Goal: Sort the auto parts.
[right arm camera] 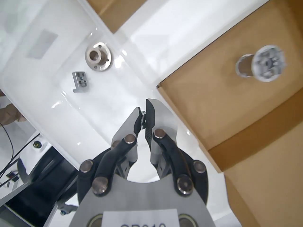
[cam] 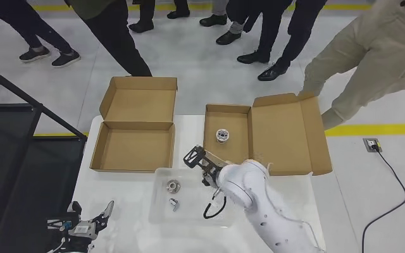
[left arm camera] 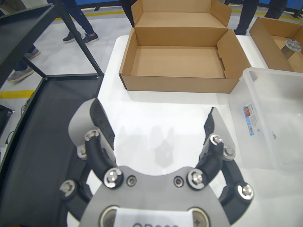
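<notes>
My right gripper (right arm camera: 143,116) is shut on a small screw (right arm camera: 143,119) and hangs over the far rim of the clear plastic bin (cam: 158,209), close to the right cardboard box (cam: 212,148). In that bin lie a round metal flange (right arm camera: 98,57) and a small grey bracket (right arm camera: 80,81). A silver pulley-like part (right arm camera: 264,63) stands in the right box, also seen as the pulley (cam: 222,135) from above. My left gripper (left arm camera: 155,121) stands open and empty over the table's near left corner, the left gripper (cam: 92,221) in the top view.
An empty cardboard box (left arm camera: 175,60) with its lid up sits at the table's left. A black metal rack (left arm camera: 35,109) stands just off the table's left edge. Several people stand beyond the table, and one person's legs are near the right box's lid.
</notes>
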Motion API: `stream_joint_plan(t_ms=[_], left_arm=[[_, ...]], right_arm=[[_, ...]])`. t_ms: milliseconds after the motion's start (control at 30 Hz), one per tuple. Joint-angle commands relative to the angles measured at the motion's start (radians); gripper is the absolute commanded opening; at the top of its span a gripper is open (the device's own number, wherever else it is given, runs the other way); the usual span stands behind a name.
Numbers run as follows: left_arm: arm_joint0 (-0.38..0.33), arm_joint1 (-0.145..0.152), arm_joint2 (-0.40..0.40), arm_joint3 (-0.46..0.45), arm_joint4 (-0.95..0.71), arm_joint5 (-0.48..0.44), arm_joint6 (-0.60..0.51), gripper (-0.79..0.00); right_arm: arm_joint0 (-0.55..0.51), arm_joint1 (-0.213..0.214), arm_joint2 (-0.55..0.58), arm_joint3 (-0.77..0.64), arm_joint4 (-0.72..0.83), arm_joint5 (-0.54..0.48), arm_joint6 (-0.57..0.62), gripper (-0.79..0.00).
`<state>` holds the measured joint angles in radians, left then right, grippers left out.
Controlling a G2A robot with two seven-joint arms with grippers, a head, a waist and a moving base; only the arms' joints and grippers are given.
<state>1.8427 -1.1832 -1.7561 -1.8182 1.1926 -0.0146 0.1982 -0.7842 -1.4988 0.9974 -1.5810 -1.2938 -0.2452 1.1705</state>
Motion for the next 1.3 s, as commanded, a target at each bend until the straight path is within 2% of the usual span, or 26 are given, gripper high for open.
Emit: stream_joint_plan(t_ms=[0,100,200,533,700,800,900,1033,1167,1267], left_arm=[[0.0,0.0,0.0,0.0,0.0,0.0,0.0,0.0],[0.0,0.0,0.0,0.0,0.0,0.0,0.0,0.0],[0.0,0.0,0.0,0.0,0.0,0.0,0.0,0.0],[0.0,0.0,0.0,0.0,0.0,0.0,0.0,0.0],[0.0,0.0,0.0,0.0,0.0,0.0,0.0,0.0],[0.0,0.0,0.0,0.0,0.0,0.0,0.0,0.0],[0.0,0.0,0.0,0.0,0.0,0.0,0.0,0.0],[0.0,0.0,0.0,0.0,0.0,0.0,0.0,0.0],[0.0,0.0,0.0,0.0,0.0,0.0,0.0,0.0],[0.0,0.0,0.0,0.0,0.0,0.0,0.0,0.0]], right_arm=[[-0.019,0.009,0.036,-0.056,-0.007,-0.02,-0.032,-0.785],[-0.049,0.02,0.097,-0.104,0.004,-0.043,-0.118,-0.785],[-0.078,0.029,0.16,-0.115,0.081,-0.096,-0.248,-0.785],[-0.083,0.032,0.171,-0.113,0.087,-0.115,-0.262,-0.785],[-0.105,0.031,0.204,-0.048,0.161,-0.058,-0.387,-0.785],[-0.131,0.035,0.258,-0.008,0.289,-0.106,-0.489,-0.785],[-0.169,0.042,0.315,0.032,0.446,-0.218,-0.588,-0.785],[-0.206,0.056,0.397,0.154,0.722,-0.491,-0.708,-0.785],[-0.189,0.065,0.401,0.277,0.936,-0.693,-0.711,-0.785],[-0.157,0.071,0.378,0.343,1.058,-0.767,-0.681,-0.785]])
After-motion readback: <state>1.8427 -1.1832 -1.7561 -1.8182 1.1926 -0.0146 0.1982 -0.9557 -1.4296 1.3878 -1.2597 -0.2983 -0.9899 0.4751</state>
